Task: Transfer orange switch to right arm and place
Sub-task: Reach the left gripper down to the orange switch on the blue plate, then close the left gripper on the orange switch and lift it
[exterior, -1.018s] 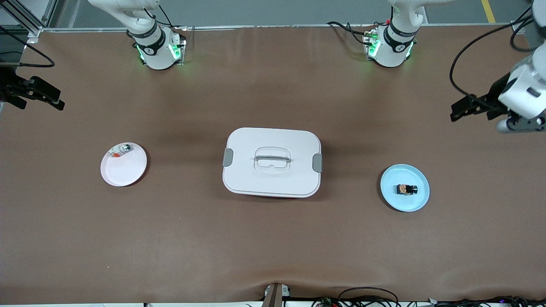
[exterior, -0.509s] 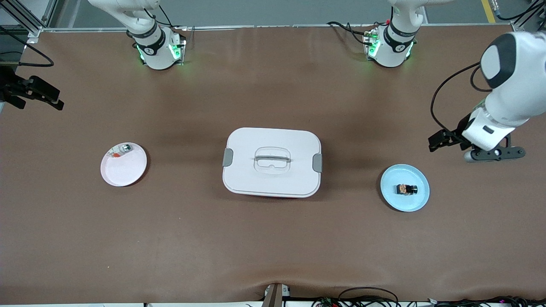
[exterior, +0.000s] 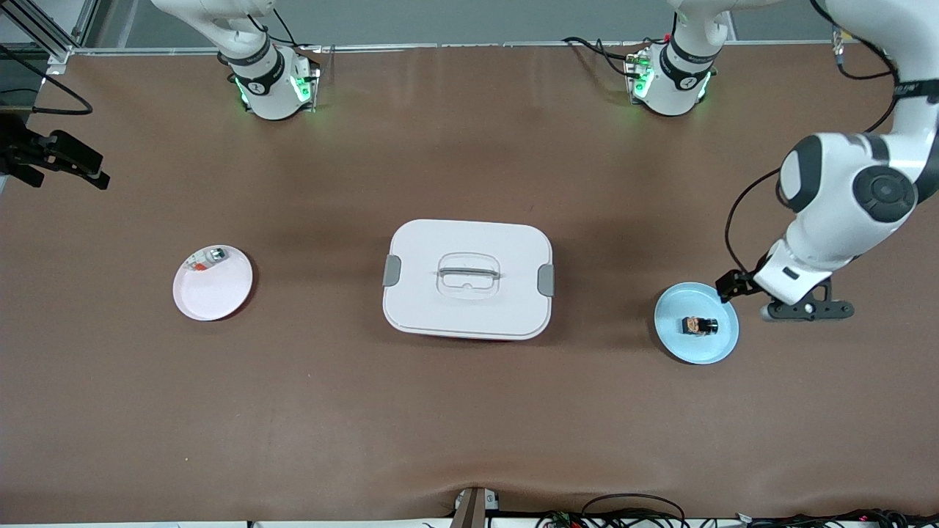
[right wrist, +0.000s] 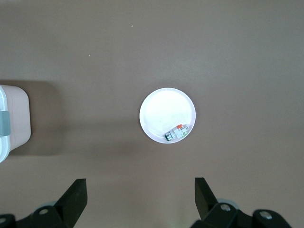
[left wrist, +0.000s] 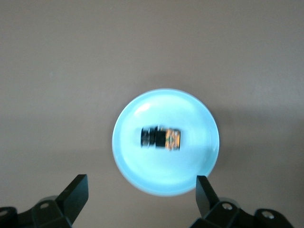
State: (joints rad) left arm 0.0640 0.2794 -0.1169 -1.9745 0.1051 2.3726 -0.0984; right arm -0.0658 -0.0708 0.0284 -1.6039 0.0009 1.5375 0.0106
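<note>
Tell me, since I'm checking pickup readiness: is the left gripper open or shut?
Open: the left gripper has its fingers spread wide over the blue plate, holding nothing; the orange switch lies untouched.

Even, bright overhead light fills the front view, and the brown table (exterior: 469,411) shows soft, faint shadows beside the white lidded box (exterior: 468,279) and a darker crescent along the rims of the blue plate (exterior: 682,345) and the pink plate (exterior: 213,297). In the left wrist view the blue plate (left wrist: 142,171) glows almost white with glare and looks soft-edged, and the orange switch (left wrist: 161,138) on it is smeared by blur, while a broad dim band of shadow crosses the table there. The right wrist view is sharper and evenly lit, with a wide soft shadow stretching from the box (right wrist: 13,121) toward the pink plate (right wrist: 161,109), and green glow spills onto the table at both arm bases in the front view.
</note>
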